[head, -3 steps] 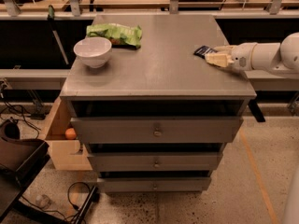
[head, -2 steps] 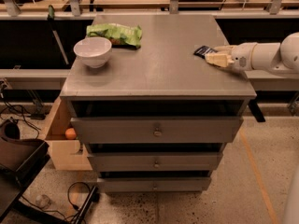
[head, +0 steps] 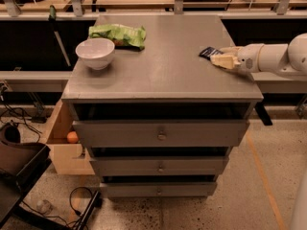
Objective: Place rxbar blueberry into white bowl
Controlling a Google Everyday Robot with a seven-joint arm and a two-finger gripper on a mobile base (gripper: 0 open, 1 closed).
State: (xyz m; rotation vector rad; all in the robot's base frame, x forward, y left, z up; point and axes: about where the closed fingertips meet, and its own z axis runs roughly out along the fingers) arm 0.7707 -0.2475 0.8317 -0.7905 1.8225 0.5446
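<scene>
The rxbar blueberry (head: pixel 208 52) is a small dark navy bar lying on the grey cabinet top near its right edge. My gripper (head: pixel 219 57) comes in from the right on a white arm, with its pale fingers (head: pixel 223 60) at the bar's near right end, partly over it. The white bowl (head: pixel 95 52) stands upright and empty at the left side of the top, far from the gripper.
A crinkled green snack bag (head: pixel 118 34) lies just behind and right of the bowl. The cabinet top (head: pixel 160 73) ends in edges on all sides, with drawers below. An orange ball (head: pixel 72 137) sits in an open wooden box at the lower left. Cables lie on the floor.
</scene>
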